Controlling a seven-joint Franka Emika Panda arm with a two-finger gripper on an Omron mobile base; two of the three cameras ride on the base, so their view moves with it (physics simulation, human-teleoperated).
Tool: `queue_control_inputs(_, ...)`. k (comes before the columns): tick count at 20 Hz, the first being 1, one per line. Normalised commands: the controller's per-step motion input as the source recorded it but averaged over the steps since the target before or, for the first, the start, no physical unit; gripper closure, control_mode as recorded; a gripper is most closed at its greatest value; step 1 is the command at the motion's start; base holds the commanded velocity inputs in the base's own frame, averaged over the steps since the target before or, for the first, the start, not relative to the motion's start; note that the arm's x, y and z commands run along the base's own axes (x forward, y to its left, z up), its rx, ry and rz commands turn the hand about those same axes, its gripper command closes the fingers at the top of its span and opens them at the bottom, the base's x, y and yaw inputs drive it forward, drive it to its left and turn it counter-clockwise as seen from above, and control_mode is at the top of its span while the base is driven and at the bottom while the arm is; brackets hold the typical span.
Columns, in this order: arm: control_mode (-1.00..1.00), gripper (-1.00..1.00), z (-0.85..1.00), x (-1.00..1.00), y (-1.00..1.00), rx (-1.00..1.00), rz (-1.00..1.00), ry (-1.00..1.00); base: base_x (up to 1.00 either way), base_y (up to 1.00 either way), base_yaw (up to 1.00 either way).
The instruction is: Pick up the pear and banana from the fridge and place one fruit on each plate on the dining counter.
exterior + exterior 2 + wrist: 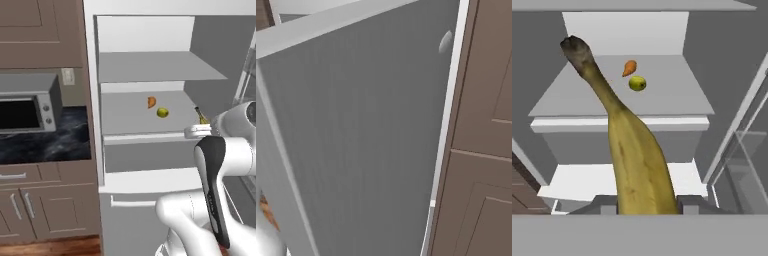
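In the hand view the gripper [647, 204] was clenched on the banana [634, 155]; its two dark fingers [607, 205] pressed the fruit's thick lower end from either side. The banana rose from six o'clock and leaned toward eleven o'clock, its dark brown tip ending high at the upper left. Its skin was yellow with brown flecks.

Beyond the banana stood the open fridge [624, 32]. A pale drawer front ran across the middle of that view, with a shelf [662, 97] above it. On that shelf lay the pear [637, 83], small and yellow-green, and just beside it, at about eleven o'clock from it, a small orange wedge [629, 67]. The two sat close; whether they touched could not be told.

In the left base view the white arm [215, 195] rose from five o'clock, and a bit of the banana [201, 118] showed at three o'clock, in front of the fridge's middle shelf at its right end. The pear [162, 113] rested mid-shelf, the orange wedge [151, 102] at its ten o'clock. A microwave [30, 110] sat on the black countertop [45, 145] at nine o'clock.

In the right base view the grey fridge door [366, 140] stood close, with brown cabinets [486, 125] at three o'clock.
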Motion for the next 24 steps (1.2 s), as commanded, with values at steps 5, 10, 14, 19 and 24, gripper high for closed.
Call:
queue_control_inputs(5,1.00,1.00,0.00,0.00,0.00,0.00,0.00,0.00,-0.38,0.34,0.29)
queue_control_inputs(10,1.00,1.00,0.00,0.00,0.00,0.00,0.00,0.00,-0.57,0.09,0.30)
queue_control_inputs(14,1.00,1.00,0.00,0.00,0.00,0.00,0.00,0.00,-0.36,0.22,0.36)
queue_control_inputs(19,1.00,1.00,0.00,0.00,0.00,0.00,0.00,0.00,-0.19,0.35,0.41)
queue_control_inputs(24,1.00,1.00,0.00,0.00,0.00,0.00,0.00,0.00,-0.17,0.58,0.47)
